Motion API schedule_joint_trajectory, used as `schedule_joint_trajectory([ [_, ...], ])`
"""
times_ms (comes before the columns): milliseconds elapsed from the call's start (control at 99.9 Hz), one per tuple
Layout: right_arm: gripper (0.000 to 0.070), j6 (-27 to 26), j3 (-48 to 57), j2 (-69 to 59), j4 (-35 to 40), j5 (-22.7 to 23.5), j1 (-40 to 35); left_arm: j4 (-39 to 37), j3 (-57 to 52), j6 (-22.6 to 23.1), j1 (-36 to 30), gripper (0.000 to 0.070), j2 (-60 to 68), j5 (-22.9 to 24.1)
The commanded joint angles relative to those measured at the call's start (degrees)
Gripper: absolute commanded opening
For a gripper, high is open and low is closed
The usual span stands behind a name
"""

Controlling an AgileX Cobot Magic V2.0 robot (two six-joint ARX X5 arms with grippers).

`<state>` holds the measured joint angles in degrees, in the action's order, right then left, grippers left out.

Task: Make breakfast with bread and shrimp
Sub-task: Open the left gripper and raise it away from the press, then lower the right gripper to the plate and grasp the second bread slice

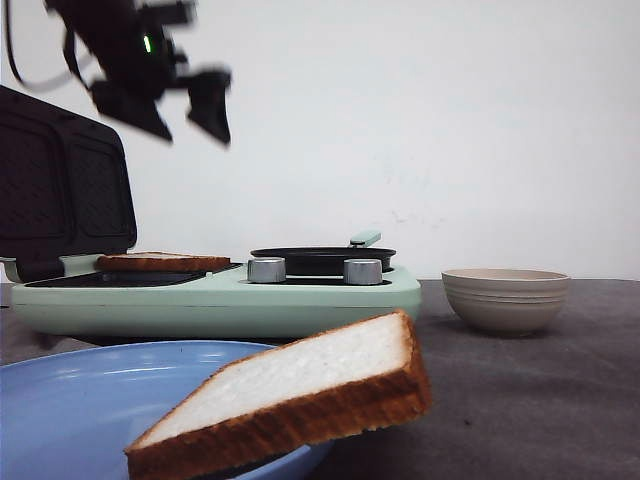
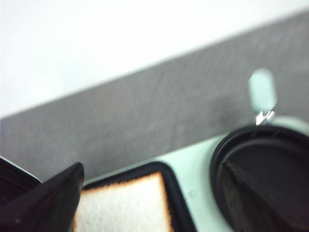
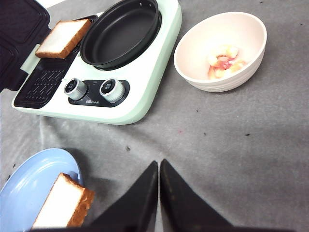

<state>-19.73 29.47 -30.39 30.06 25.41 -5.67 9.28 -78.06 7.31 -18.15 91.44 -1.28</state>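
The left tool (image 1: 185, 105) hangs open and empty; next, lower it straight onto the grill's bread (image 1: 290, 400), pinching gently.

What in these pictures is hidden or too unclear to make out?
- Shrimp: hidden by the bowl wall in the front view; the right wrist view is too small to count them.
- Right claw: outside the front view.
- Left wrist view: blurred; bread on the grill cut off by the edge and a claw finger.
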Motion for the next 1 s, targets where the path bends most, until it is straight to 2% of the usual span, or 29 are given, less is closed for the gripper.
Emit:
schedule_joint_trajectory([
  [0,0.0,0.61,0.92,-0.17,0.2,0.2,-0.13,1.42,-1.4,-3.82,-0.24,0.051,-2.58,-0.26],
  [160,0.0002,0.7,0.92,-0.17,2.78,0.96,-0.13,6.6,-1.4,-6.12,-0.24,0.051,-11.54,-0.26],
  [210,0.0033,0.83,0.92,-0.17,3.65,1.49,-0.13,8.02,-1.4,-6.12,-0.24,0.051,-13.94,-0.26],
  [320,0.0158,0.37,0.92,-0.2,4.35,1.77,-0.13,11.63,-1.38,-7.28,-0.24,0.0509,-18.36,-0.31],
  [370,0.0176,-0.9,0.92,-0.2,4.44,2.19,-0.13,13.86,-1.36,-8.55,-0.24,0.0508,-20.06,-0.98],
  [530,0.0201,-3.19,0.92,-0.59,4.87,4.72,-0.17,18.99,-0.55,-8.57,-0.24,0.0508,-23.96,-3.13],
  [801,0.0207,-3.28,0.83,-5.46,6.16,9.79,-0.63,17.81,8.74,-10.88,-0.24,0.0508,-30.95,-3.48],
  [991,0.0313,-3.23,0.35,-11.56,5.2,11.78,-4.02,14.1,19.5,-11.63,-0.24,0.0508,-39.17,-3.48],
])
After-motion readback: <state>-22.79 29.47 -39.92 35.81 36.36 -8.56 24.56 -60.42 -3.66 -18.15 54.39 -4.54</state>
